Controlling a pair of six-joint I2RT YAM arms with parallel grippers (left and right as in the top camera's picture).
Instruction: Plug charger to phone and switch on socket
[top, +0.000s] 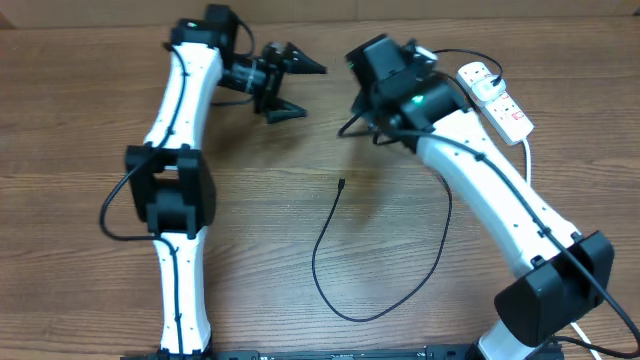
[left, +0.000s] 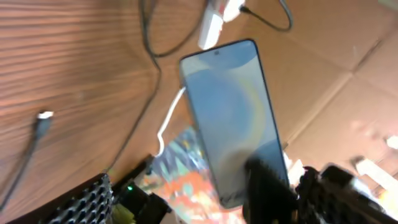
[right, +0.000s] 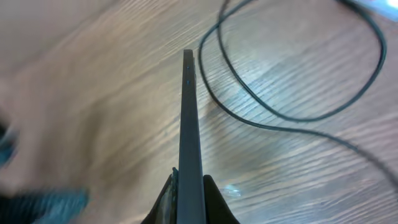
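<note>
Two pincers, one phone held on edge

Right pincer is clamped on the phone, which it holds edge-up above the table near the far edge. Left pincer stands near it with jaws apart. The charger loops over the table's middle, its connector tip lying free. The socket lies toward the far right corner.

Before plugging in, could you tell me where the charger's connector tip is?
In the overhead view, the connector tip lies mid-table, loose, well left of the socket.
</note>
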